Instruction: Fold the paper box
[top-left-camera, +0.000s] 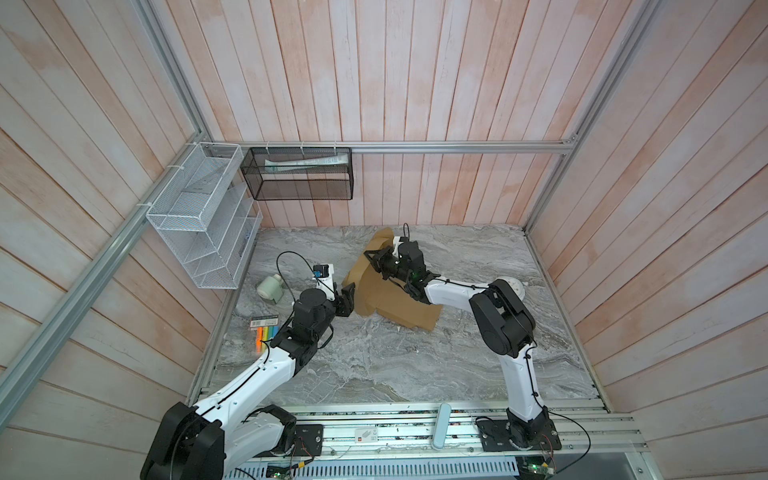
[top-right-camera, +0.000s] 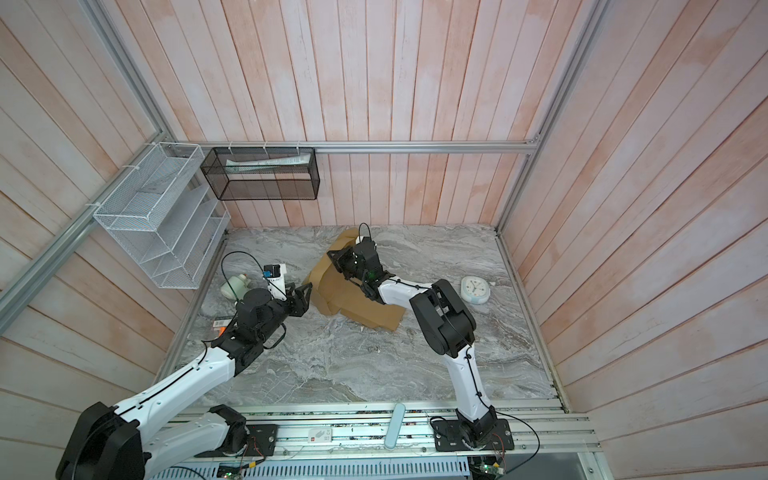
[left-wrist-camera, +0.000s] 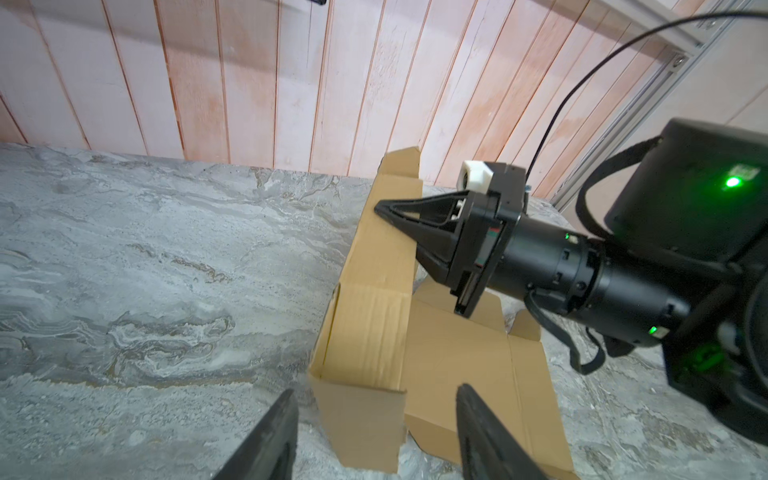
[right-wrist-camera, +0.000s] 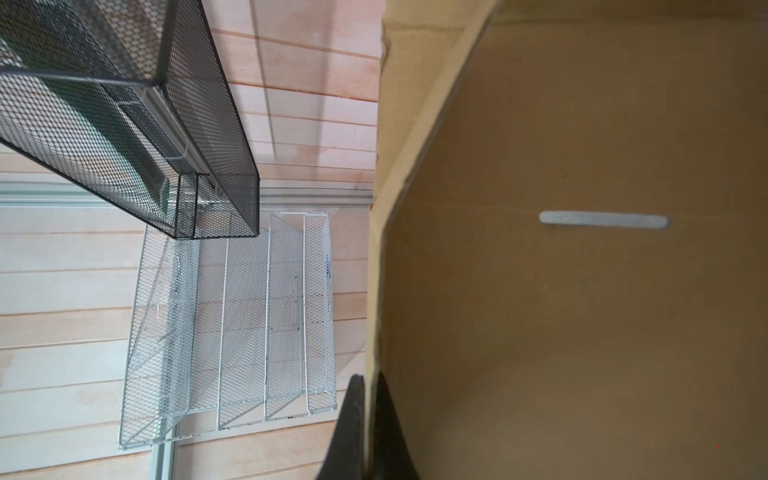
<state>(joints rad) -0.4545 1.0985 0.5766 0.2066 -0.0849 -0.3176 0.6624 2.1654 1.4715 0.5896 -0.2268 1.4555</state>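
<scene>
- Pinching a raised flap of the paper box (top-left-camera: 386, 307), your right gripper (right-wrist-camera: 368, 380) is clamped on it
- Your left gripper (left-wrist-camera: 376, 388) is spread apart at its near corner
- It lies on the counter (top-left-camera: 374, 365)

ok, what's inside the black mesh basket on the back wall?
The black mesh basket holds one long pale tube-like item, white with greenish print, lying tilted along its back. Nothing else shows through the mesh, which veils the item's lower edge. The print is too small to read.
</scene>
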